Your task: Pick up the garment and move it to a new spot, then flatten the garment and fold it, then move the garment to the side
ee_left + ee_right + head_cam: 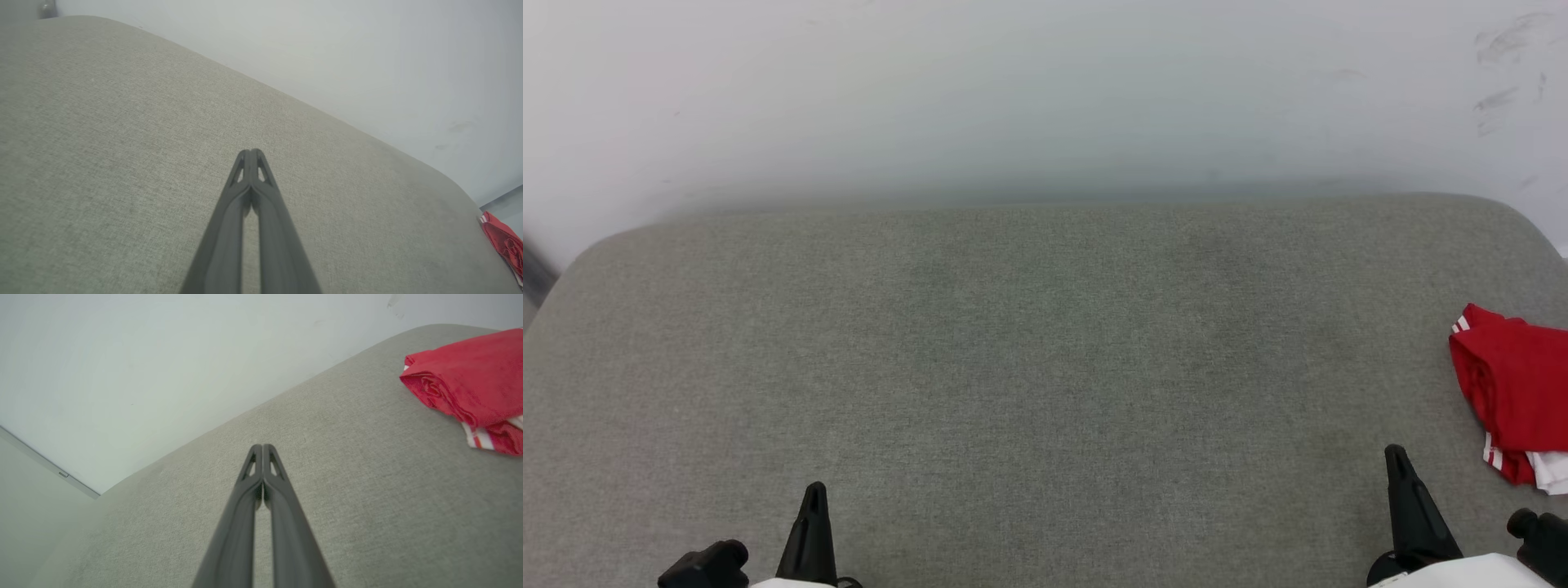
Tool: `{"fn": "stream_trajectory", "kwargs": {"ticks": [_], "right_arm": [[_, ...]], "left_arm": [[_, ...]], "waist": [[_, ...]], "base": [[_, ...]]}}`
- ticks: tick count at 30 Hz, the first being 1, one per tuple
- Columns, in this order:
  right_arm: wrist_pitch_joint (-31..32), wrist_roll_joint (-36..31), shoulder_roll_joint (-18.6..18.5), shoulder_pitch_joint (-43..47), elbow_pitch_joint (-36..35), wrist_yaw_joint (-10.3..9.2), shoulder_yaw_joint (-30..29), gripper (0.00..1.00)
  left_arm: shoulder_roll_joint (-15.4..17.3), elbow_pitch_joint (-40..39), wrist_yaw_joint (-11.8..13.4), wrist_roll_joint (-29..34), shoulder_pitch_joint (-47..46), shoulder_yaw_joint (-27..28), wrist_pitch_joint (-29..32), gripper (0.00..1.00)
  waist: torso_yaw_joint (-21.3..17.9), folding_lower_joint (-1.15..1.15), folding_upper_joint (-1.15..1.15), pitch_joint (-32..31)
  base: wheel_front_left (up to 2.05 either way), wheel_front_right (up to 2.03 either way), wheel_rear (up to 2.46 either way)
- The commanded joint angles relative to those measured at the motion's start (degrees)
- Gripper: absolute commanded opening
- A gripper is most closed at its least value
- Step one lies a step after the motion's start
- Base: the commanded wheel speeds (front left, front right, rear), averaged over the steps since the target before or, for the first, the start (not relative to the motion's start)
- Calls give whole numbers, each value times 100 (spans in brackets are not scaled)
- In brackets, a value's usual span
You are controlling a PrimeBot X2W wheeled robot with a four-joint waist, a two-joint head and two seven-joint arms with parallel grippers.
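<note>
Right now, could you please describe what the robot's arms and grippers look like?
The left gripper and right gripper each have two long, matte dark-grey fingers tapering to rounded tips, with small triangular cut-outs near the ends. At their bases sit black rounded housings and pale white forearms.

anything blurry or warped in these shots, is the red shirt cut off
Head view: flat even light, wall hazy, garment cropped by the right edge. Left wrist view: the wide-angle lens bows the far edge of the cushion; garment a red sliver at lower right. Right wrist view: garment sharp, also cropped at right.
</note>
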Motion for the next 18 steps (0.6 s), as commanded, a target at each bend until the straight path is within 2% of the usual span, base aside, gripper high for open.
{"fn": "stream_trajectory", "kwargs": {"ticks": [1,18], "right_arm": [[51,274,-44,-178,-49,-1,-19,0],[410,1795,-52,-449,88,-1,-72,0]], "left_arm": [[52,-39,-43,-277,-170,28,41,0],[93,141,-245,-1890,-489,133,380,0]], "waist": [[3,0,0,2],[34,0,0,21]], "base": [[0,0,0],[0,0,0]]}}
